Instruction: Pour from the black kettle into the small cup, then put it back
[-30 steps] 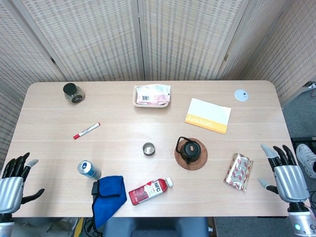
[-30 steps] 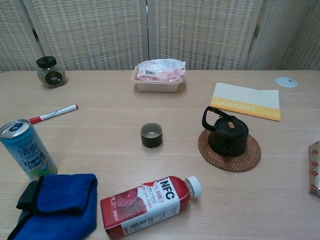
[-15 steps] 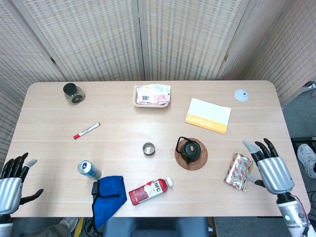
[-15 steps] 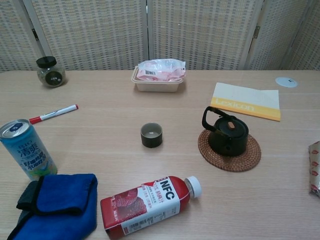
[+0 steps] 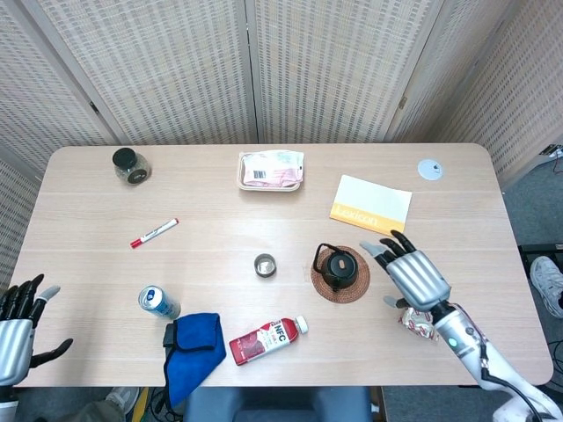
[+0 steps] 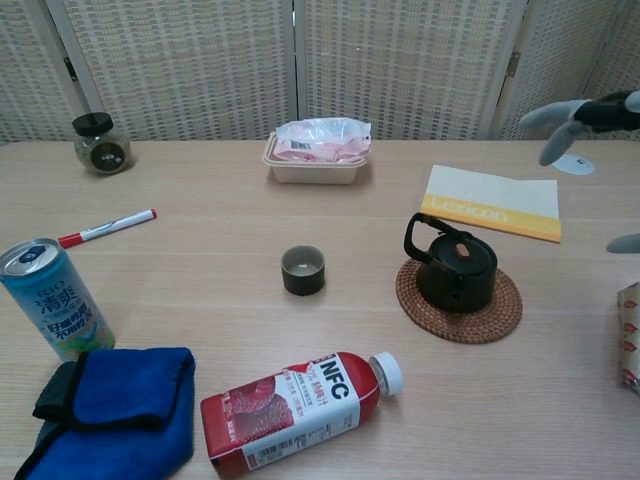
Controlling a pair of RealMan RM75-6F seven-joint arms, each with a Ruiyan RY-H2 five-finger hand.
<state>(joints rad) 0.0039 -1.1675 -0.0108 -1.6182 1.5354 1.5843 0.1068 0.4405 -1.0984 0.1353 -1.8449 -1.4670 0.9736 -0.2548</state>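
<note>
Swinging in from the table's right edge, the right hand (image 5: 413,274) now hovers with fingers spread and nothing in it, just right of the black kettle (image 5: 336,266), where a second ago it hung well off to the side; in the chest view only its fingertips (image 6: 560,115) enter at the upper right. The kettle has not moved: it sits upright on its woven coaster (image 5: 352,286), handle toward the small cup (image 5: 265,265), which stands apart to its left. The left hand (image 5: 19,321) stays spread and idle at the near left corner. This looks like the opening reach, with grasp, pour and return all ahead.
</note>
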